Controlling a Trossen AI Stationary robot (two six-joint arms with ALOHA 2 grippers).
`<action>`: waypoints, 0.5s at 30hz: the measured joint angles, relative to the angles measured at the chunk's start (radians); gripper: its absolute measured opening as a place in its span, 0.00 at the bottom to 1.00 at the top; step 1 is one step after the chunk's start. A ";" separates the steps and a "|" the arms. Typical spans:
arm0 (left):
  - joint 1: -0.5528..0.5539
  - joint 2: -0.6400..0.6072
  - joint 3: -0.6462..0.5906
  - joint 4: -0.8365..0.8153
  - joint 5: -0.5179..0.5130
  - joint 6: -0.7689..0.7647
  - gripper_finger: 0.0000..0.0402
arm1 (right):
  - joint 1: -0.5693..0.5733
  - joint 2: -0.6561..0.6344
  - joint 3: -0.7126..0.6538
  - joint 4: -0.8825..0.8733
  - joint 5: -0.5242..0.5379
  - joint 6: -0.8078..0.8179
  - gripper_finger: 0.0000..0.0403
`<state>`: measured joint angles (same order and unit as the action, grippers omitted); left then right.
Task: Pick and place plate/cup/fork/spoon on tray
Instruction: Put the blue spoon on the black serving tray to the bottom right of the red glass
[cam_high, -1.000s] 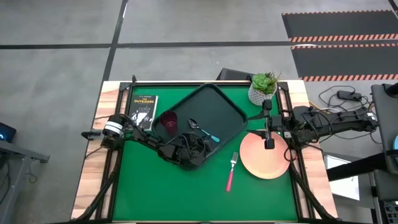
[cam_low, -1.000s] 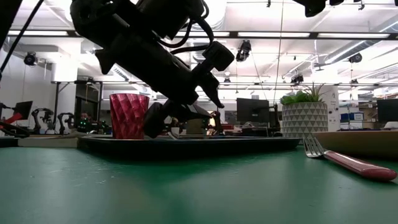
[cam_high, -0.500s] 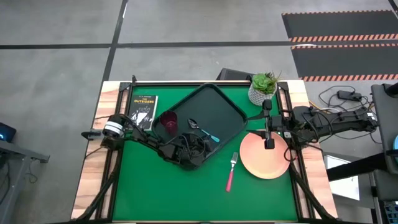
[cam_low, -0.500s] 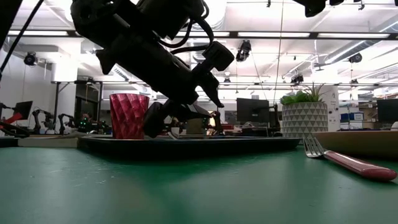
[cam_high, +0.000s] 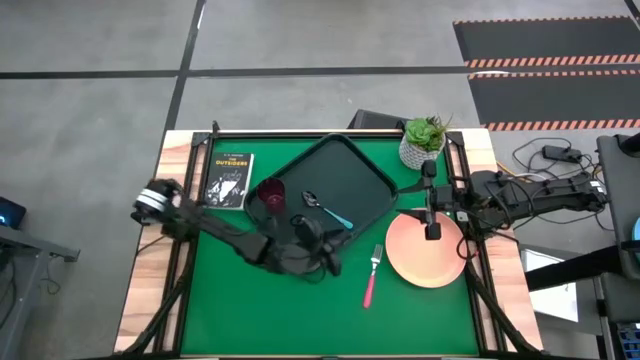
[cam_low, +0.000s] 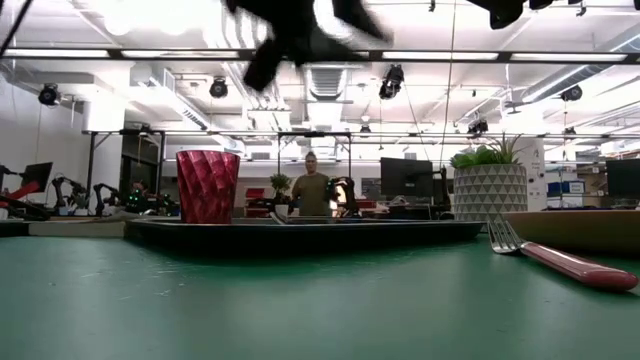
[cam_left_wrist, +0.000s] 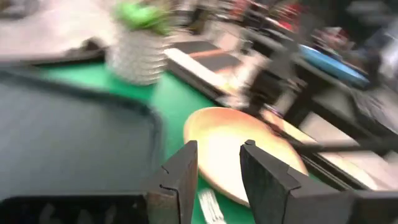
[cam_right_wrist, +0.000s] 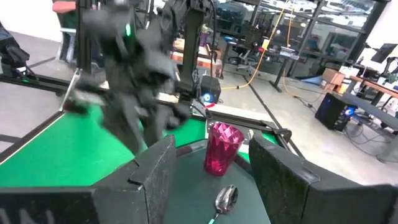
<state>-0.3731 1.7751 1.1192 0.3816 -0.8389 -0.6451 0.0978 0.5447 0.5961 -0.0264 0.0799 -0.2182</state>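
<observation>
Tray (cam_high: 345, 175) is lying askew at the table's centre, carrying the cup (cam_high: 270, 195) at its nine o'clock corner and the spoon (cam_high: 327, 210) just beside the cup, toward three o'clock. The left gripper (cam_high: 328, 262) is hanging above the green mat just off the tray's six o'clock edge, its fingers (cam_left_wrist: 180, 180) standing a narrow gap apart and gripping nothing; in its wrist view the plate (cam_left_wrist: 242, 152) is lying ahead of it. The fork (cam_high: 372, 275) is resting on the mat toward three o'clock from that gripper, near it but apart, tines pointing to twelve. The plate is sitting beyond the fork at three o'clock, not on the tray. The right gripper (cam_high: 432, 222) is hovering over the plate's twelve o'clock rim, fingers (cam_right_wrist: 152, 171) spread wide and empty.
</observation>
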 joint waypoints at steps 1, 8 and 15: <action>-0.015 -0.028 -0.003 -0.006 0.019 0.055 0.25 | 0.000 0.001 0.000 -0.002 0.000 0.006 0.48; -0.150 -0.244 -0.061 -0.173 -0.010 0.265 0.25 | 0.000 0.035 0.000 0.000 0.000 0.047 0.42; -0.277 -0.393 -0.206 -0.179 -0.140 0.318 0.25 | 0.000 0.102 0.002 0.029 0.000 0.091 0.30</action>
<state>-0.6506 1.3826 0.9131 0.2024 -0.9787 -0.3268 0.0978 0.6468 0.5978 0.0027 0.0799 -0.1270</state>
